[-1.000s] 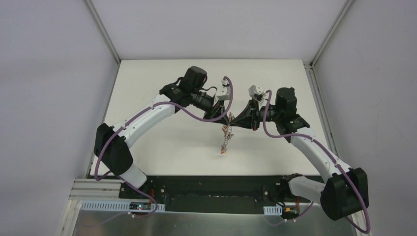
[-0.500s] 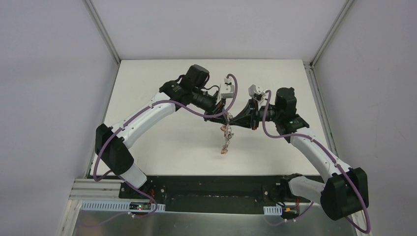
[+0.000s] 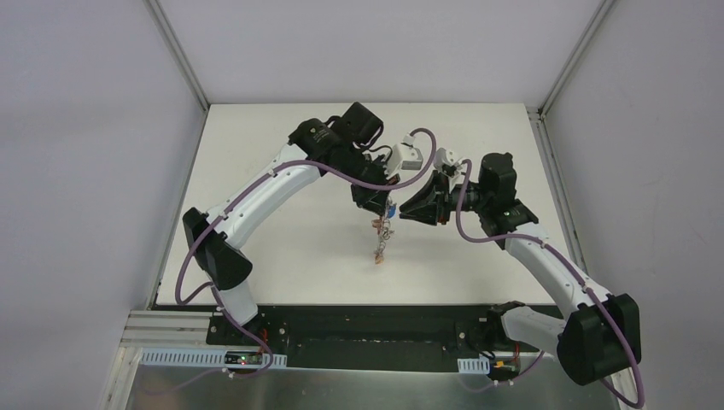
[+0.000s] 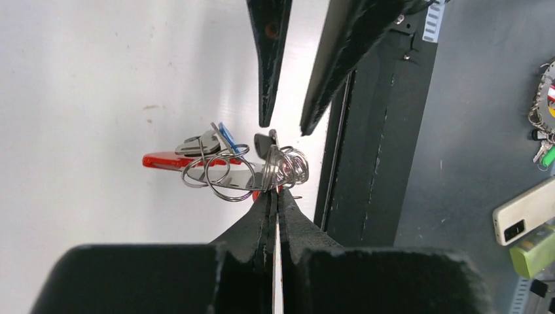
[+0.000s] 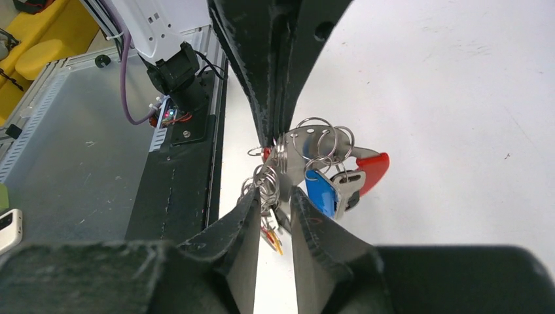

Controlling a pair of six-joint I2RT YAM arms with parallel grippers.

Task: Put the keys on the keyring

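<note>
The keyring point(image 3: 378, 239) hangs above the white table as a bunch of grey rings point(image 4: 219, 175) joined to a red curved band point(image 4: 167, 160). My left gripper point(image 4: 275, 193) is shut on the bunch at its top and carries it. A blue-headed key point(image 5: 322, 191) and a silver key point(image 5: 350, 182) hang on the rings beside the red band point(image 5: 374, 167). My right gripper point(image 5: 275, 196) is open. A cluster of small rings point(image 5: 265, 182) hangs just beyond its tips, and small red and yellow tags point(image 5: 272, 239) dangle below. In the top view the right gripper point(image 3: 405, 210) is just right of the left gripper point(image 3: 381, 205).
The black base strip point(image 4: 366, 163) runs along the table's near edge, close under the bunch. Beyond it on the grey floor lie a phone point(image 4: 527, 219), a green object point(image 4: 533, 252) and another bunch of keys point(image 4: 543, 104). Metal frame rails point(image 3: 555, 162) border the table.
The right gripper's jaws have parted and released the bunch. The left arm has swung right and turned its wrist, and the hanging keyring has shifted slightly left and away from the near edge.
</note>
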